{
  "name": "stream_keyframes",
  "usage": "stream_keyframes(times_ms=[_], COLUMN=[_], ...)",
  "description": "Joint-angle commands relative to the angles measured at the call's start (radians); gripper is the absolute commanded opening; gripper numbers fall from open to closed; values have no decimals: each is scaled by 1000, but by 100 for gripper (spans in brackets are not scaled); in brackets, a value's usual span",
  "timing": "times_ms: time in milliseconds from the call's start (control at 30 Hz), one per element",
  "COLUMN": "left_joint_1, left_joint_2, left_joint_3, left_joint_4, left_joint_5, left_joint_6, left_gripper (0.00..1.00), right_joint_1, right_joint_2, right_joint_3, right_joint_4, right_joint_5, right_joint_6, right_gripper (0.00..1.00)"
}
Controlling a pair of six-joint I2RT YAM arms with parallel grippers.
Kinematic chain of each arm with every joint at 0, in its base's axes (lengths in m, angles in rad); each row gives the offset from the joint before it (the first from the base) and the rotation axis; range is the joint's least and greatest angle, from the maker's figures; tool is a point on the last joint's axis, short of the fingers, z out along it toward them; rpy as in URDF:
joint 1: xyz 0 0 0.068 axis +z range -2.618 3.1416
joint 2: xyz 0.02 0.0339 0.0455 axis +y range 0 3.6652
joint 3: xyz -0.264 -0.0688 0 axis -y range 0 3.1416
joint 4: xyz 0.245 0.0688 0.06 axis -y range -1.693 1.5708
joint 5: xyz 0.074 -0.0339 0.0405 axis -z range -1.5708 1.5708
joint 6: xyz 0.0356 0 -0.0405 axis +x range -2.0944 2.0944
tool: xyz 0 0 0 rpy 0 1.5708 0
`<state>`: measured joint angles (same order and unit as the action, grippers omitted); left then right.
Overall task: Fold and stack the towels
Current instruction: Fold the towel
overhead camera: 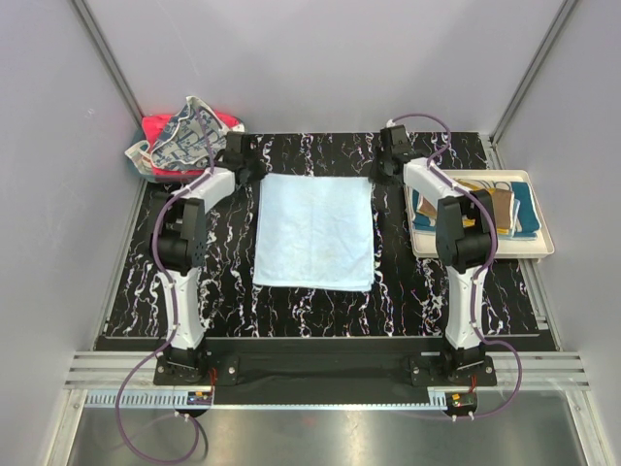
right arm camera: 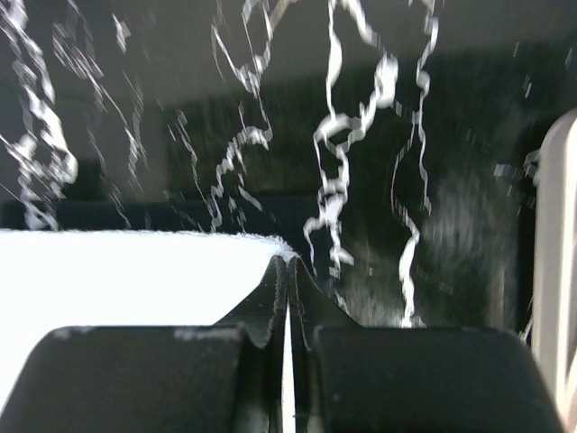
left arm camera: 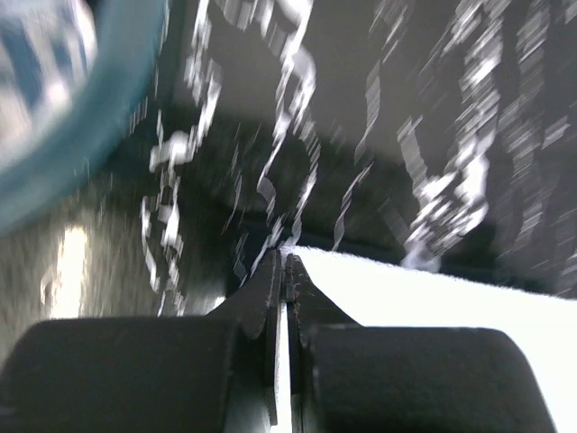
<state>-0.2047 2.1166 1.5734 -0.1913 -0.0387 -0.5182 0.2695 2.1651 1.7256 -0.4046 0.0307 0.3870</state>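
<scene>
We find the left fingers (left arm camera: 263,311) closed, pinching the far left corner of the light blue towel (overhead camera: 315,233); the towel lies flat and nearly square at the middle of the table (overhead camera: 223,291), spreading from both fingertips toward the arm bases; the right fingers (right arm camera: 266,307) are closed on its far right corner; neither arm is nearer, each holding its own corner; we judge that the fold requires drawing both corners together toward the near edge.
</scene>
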Motion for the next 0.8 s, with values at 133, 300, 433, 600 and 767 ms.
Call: stream_keyframes(times_ms=[133, 300, 433, 600, 767], left_joint_1=[33, 36, 37, 34, 25], left_joint_2=[-59, -139, -231, -308, -372], left_joint_3=[16, -93, -209, -328, -414], left_joint_4=[179, 188, 213, 225, 196], left_joint_5=[82, 80, 74, 56, 42], left_joint_6=[-26, -46, -71, -105, -123], left_gripper=[0, 0, 0, 0, 0], right_joint_1=[-39, -39, -38, -35, -18], right_joint_2=[-19, -83, -171, -263, -333], right_joint_3=[43, -44, -152, -299, -405], right_joint_4=[95, 107, 153, 179, 194], right_joint_5=[-20, -29, -81, -109, -112], right_joint_6=[-25, -17, 10, 38, 55], right_gripper=[0, 0, 0, 0, 0])
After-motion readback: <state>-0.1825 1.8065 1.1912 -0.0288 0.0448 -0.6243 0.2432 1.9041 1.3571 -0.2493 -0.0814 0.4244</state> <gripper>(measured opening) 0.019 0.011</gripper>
